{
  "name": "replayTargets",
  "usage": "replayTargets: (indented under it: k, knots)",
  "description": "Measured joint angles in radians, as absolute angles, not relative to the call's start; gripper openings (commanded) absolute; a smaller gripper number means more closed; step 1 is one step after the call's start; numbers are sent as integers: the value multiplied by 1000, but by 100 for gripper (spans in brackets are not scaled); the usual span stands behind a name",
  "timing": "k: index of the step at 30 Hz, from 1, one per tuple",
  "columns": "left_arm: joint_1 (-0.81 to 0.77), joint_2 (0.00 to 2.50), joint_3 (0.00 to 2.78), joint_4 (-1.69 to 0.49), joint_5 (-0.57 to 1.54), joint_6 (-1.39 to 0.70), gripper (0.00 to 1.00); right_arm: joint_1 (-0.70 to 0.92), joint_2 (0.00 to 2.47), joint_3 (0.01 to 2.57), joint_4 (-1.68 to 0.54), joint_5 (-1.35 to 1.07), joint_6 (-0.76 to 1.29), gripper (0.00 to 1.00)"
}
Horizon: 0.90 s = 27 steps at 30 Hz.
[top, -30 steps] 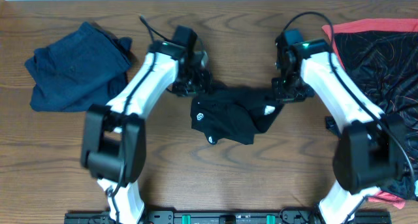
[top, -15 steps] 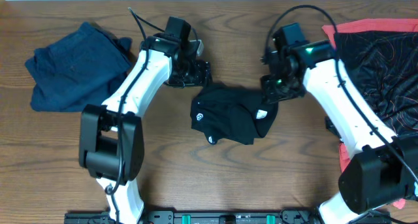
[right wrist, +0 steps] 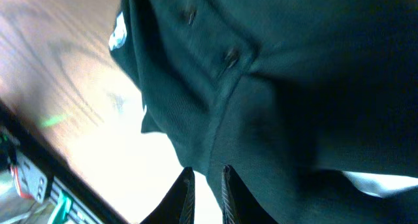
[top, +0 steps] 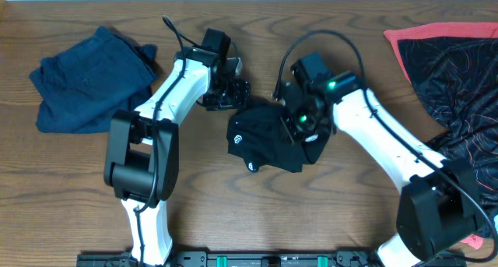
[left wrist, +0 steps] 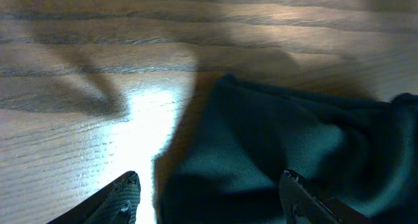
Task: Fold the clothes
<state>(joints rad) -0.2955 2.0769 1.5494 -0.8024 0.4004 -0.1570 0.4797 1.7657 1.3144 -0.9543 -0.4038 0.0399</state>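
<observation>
Your right gripper (right wrist: 206, 185) hovers, shut and empty, above the crumpled black knit garment (top: 268, 138), centred on the brown wooden table (top: 327, 220), likely to lay it over; your left gripper (left wrist: 209, 185) gapes wide above its edge, ready to pin

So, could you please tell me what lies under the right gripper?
The black shirt lies under the right gripper, bunched on the wooden table, its buttoned placket showing in the wrist view. Whatever is beneath the cloth is covered.
</observation>
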Motion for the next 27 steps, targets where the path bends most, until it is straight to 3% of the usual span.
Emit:
replayTargets:
  k: [7,13,20,27]
  knots:
    - [-326,2148,1549,-864,385,-157,69,494,1777,1173,-899,-423,41,14]
    - [-350,2151,1550,-1028,366,-178,60,476,1777,1115,-827,-282,70,19]
    - [-357,2152,1524,-1259,303,-339,60,407,1777,1111,-736,-171,67,18]
    - [-398,2146,1515,-1280,315,-397,60,340,1777,1110,-638,-127,29,20]
